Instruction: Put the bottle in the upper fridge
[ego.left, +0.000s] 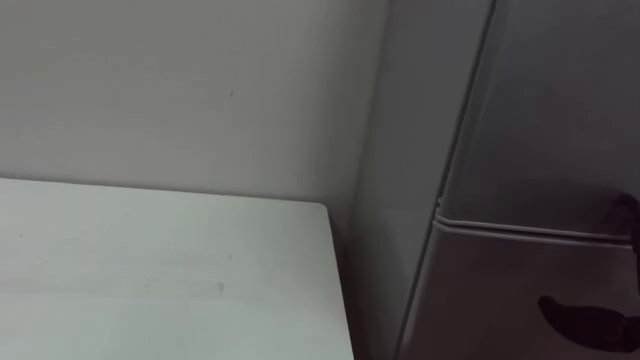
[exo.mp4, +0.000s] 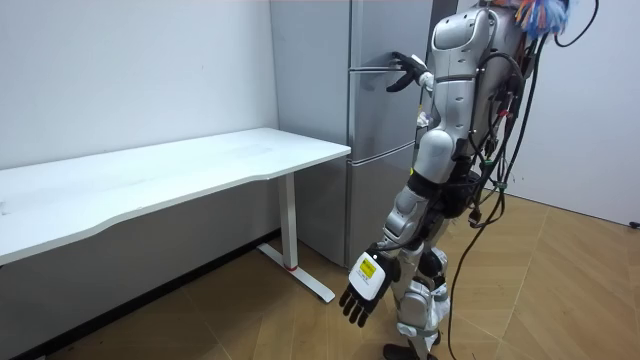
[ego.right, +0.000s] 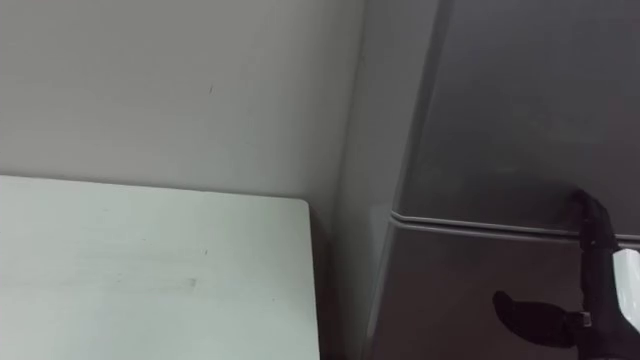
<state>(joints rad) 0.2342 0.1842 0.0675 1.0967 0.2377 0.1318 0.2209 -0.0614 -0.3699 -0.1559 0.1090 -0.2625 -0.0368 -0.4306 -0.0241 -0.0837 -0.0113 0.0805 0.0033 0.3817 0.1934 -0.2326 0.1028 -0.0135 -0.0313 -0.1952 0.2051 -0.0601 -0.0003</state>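
Robot at the fridge, right hand raised to the line between the upper two doors

One fridge (exo.mp4: 385, 120) stands upright with its long axis vertical, showing three doors, an upper door, a middle door and a lower door (ego.right: 450, 290), all closed, beside one white table (exo.mp4: 200, 165). The right hand (exo.mp4: 408, 66) is up at the seam, fingers and thumb spread apart and clamped on nothing; the eye views cut it off at the edge. The left hand (exo.mp4: 362, 285) hangs low by the leg, fingers loose. Where the bottle is, and which way it points, I cannot tell.
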